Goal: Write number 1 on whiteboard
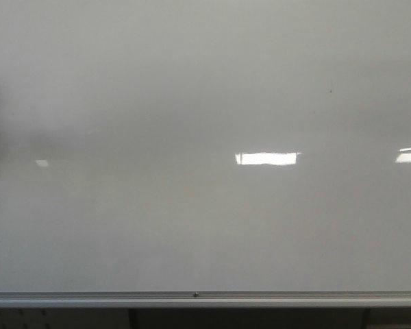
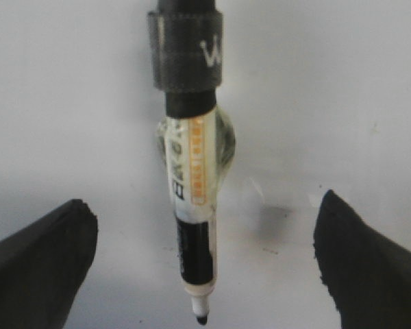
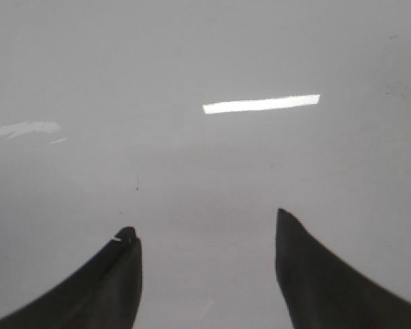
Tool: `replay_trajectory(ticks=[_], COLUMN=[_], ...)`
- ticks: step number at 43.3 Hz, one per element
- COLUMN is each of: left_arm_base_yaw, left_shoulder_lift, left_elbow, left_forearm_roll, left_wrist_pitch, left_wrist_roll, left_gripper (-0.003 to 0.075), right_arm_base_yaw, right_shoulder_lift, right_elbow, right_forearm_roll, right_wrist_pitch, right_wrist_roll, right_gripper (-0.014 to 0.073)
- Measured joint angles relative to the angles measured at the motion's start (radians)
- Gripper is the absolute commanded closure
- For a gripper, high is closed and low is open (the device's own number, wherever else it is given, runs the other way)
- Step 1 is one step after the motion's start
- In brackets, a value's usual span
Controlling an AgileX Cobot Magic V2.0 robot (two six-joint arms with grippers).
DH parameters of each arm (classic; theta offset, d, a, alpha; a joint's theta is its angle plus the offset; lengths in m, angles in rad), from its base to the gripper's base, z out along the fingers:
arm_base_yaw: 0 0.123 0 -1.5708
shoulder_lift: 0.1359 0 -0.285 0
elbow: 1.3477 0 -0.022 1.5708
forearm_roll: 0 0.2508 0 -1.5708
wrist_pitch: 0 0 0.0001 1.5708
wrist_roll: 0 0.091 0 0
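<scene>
A: Two end effectors show only through their own wrist cameras. The left end effector point(image 2: 205, 274) has its dark fingers point(image 2: 41, 264) spread wide at the lower corners of the frame, released, with nothing pinched between them.

B: And the marker point(image 2: 189, 205)?

A: It runs down the centre of that frame, uncapped, its black tip at the bottom edge between the spread fingers. A dark wrap point(image 2: 185, 51) at the top centre holds its barrel, so it appears strapped to the arm, not gripped. That would explain the spread fingers: the pen needs no clamping, and they stay wide of the tip.

B: The other arm?

A: The right end effector point(image 3: 207, 274) is released too, its two dark fingers apart at the bottom of the frame and empty, pointed at plain board. It seems to have no part in the writing.

B: Farther off?

A: The whiteboard point(image 1: 205, 219) fills the front view, glossy and pale, with its silver edge rail point(image 1: 205, 299) along the bottom and bright light reflections point(image 1: 266, 158) at centre right. No number 1 is visible on it. A dark shape at the left edge may be the left arm, too cropped to be sure. By that reckoning, the stroke is not yet begun.
</scene>
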Motion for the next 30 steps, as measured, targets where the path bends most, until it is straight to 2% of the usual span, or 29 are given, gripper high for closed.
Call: replay_trajectory(ticks=[25, 28, 30], left_arm_base_yaw=[0.0, 0.0, 0.0], left_shoulder_lift=[0.106, 0.109, 0.109], left_elbow=[-0.002, -0.002, -0.002], left_forearm_roll=[0.003, 0.005, 0.005], left_wrist_pitch=[-0.115, -0.121, -0.121], left_wrist_roll=[0.0, 0.0, 0.0], left_gripper=[0.0115, 0.0136, 0.0183], right_arm_base_yaw=[0.0, 0.0, 0.0], right_shoulder_lift=[0.0, 0.0, 0.0], right_elbow=[0.0, 0.0, 0.0], right_forearm_roll=[0.0, 0.0, 0.0], right_wrist_pitch=[0.002, 0.004, 0.004], right_wrist_roll=[0.0, 0.0, 0.0], right_gripper=[0.0142, 0.0142, 0.0142])
